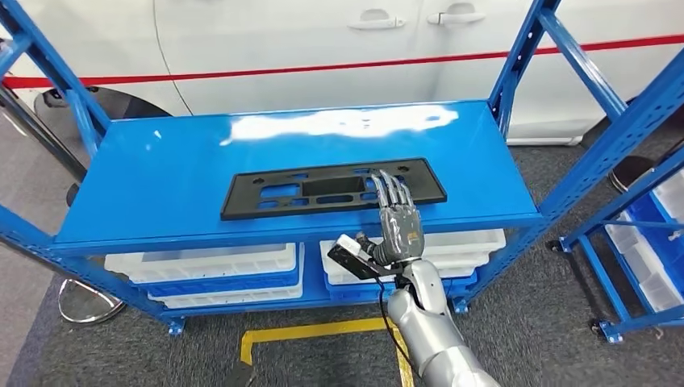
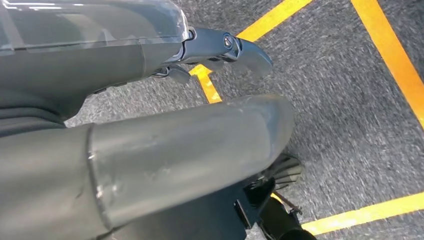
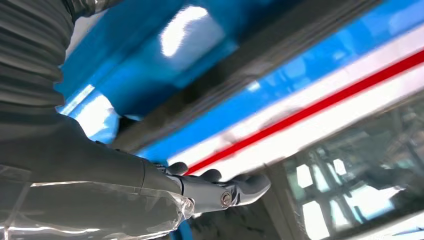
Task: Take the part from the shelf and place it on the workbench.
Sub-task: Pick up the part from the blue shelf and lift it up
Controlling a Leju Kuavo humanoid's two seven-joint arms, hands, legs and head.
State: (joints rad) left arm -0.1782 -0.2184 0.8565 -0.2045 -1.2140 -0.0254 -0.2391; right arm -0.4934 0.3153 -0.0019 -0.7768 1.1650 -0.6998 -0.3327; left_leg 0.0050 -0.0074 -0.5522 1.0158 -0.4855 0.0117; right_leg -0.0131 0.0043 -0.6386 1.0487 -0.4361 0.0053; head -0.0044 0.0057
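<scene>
Your right hand, fingers extended flat and gripping nothing, reached over the near right end of the long flat black plastic part, lying lengthwise across the glossy blue metal shelf.

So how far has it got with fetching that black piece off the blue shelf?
Early days. Done: the right hand has reached the shelf, its fingers lying flat over the near edge of the black part. In hand: starting a grasp; the part sits flat on the shelf, not lifted. Left: grip it, lift it and carry it to the workbench. The left hand hangs over the floor.
</scene>
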